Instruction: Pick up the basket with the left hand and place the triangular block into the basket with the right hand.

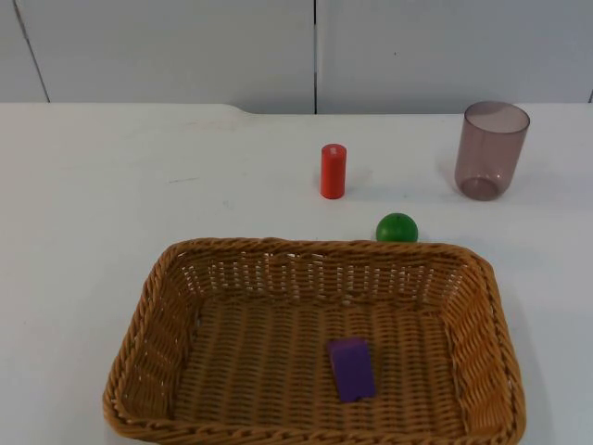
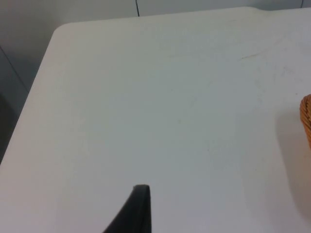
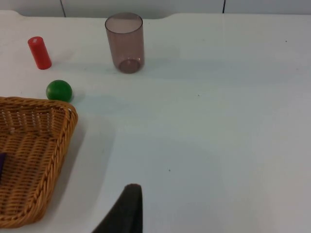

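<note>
White bench (image 1: 102, 176) runs back to a grey partition wall (image 1: 185, 46) with a dark vertical seam. On the near part of the bench sits a rectangular woven wicker basket (image 1: 148, 324), resting flat on the surface. Inside it, on the woven floor toward the near right side, lies a purple block (image 1: 351, 368), tilted slightly off the basket's long axis; its triangular form cannot be made out from above. Just behind the basket's far rim a green ball (image 1: 397, 227) sits on the bench, partly hidden by that rim. Farther back stands an upright red cylinder (image 1: 333, 171), and well to its right an upright translucent brownish cup (image 1: 490, 150).

From the left wrist, a black fingertip (image 2: 136, 211) of the left claw hangs over bare bench, well apart from the basket's edge (image 2: 306, 121). Whether the left claw is spread or closed cannot be told, and it holds nothing visible.

From the right wrist, one black fingertip (image 3: 127, 209) of the right claw hangs over the bench just beside the basket's right end (image 3: 58, 145), with the ball (image 3: 59, 91), cylinder (image 3: 39, 53) and cup (image 3: 125, 42) beyond. Its opening cannot be told either.
</note>
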`<state>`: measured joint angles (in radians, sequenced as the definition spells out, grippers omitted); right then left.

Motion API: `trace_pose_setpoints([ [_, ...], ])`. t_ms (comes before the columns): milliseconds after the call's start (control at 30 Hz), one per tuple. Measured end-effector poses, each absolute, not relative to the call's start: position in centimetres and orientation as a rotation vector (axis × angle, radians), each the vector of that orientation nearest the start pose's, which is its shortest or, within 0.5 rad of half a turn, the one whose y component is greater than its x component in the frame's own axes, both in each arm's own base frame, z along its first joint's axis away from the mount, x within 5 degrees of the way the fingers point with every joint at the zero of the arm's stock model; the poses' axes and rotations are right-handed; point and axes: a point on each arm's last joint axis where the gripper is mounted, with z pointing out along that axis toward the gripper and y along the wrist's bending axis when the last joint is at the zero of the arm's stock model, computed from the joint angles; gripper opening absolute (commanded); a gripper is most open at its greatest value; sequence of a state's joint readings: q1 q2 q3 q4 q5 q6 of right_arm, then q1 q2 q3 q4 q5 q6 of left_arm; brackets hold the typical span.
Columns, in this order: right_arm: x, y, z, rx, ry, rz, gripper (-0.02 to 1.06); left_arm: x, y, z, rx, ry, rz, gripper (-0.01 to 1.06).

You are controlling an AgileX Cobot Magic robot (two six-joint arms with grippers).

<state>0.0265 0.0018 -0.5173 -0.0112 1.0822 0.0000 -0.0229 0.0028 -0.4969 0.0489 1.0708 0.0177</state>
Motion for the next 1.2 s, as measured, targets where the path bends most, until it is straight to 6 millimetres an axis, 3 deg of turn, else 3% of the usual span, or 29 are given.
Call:
trace_pose_setpoints([
  [1200, -0.74, -0.17, 28.03, -0.078, 2.049, 0.041, 1.05, -0.45, 0.39, 27.57, 0.032, 2.06, 0.058, 1.05],
])
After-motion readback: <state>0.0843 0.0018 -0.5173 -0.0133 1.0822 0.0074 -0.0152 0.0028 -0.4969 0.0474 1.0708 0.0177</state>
